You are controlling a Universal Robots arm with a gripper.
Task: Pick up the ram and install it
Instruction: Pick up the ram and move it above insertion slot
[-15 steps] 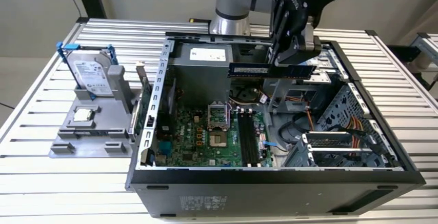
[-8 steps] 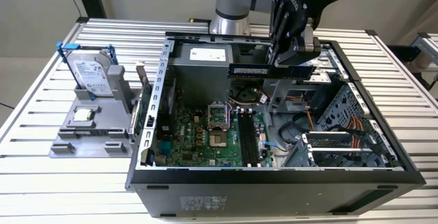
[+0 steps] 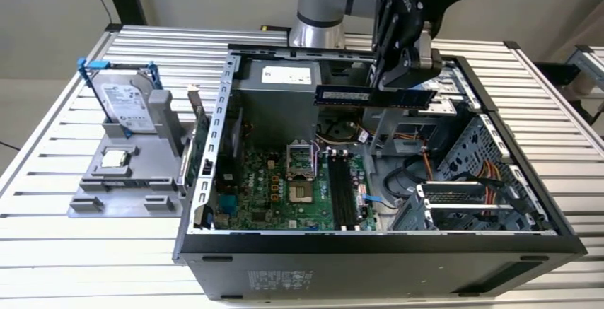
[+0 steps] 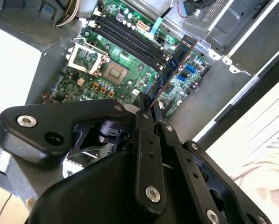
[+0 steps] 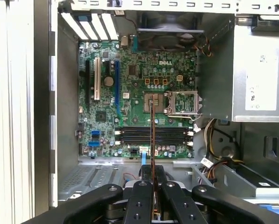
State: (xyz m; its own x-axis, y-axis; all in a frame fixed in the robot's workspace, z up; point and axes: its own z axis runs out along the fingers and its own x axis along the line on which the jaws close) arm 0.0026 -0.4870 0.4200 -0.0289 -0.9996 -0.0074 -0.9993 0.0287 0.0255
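Note:
My gripper (image 3: 406, 91) is shut on the ram (image 3: 358, 96), a thin dark blue stick held level, high above the open computer case (image 3: 378, 247). In the second wrist view the ram (image 4: 176, 63) juts out from between the black fingers (image 4: 146, 140) over the motherboard. In the first wrist view the ram (image 5: 152, 126) appears edge-on, crossing the black memory slots (image 5: 134, 135) below it. Those slots (image 3: 341, 192) lie on the green motherboard (image 3: 274, 189), well under the stick.
A silver hard drive in a blue bracket (image 3: 127, 104) and a small square processor chip (image 3: 115, 158) rest on a grey holder (image 3: 123, 196) at the exterior view's left. The open CPU socket (image 3: 300, 164), cables (image 3: 472, 175) and drive cages surround the slots inside the case.

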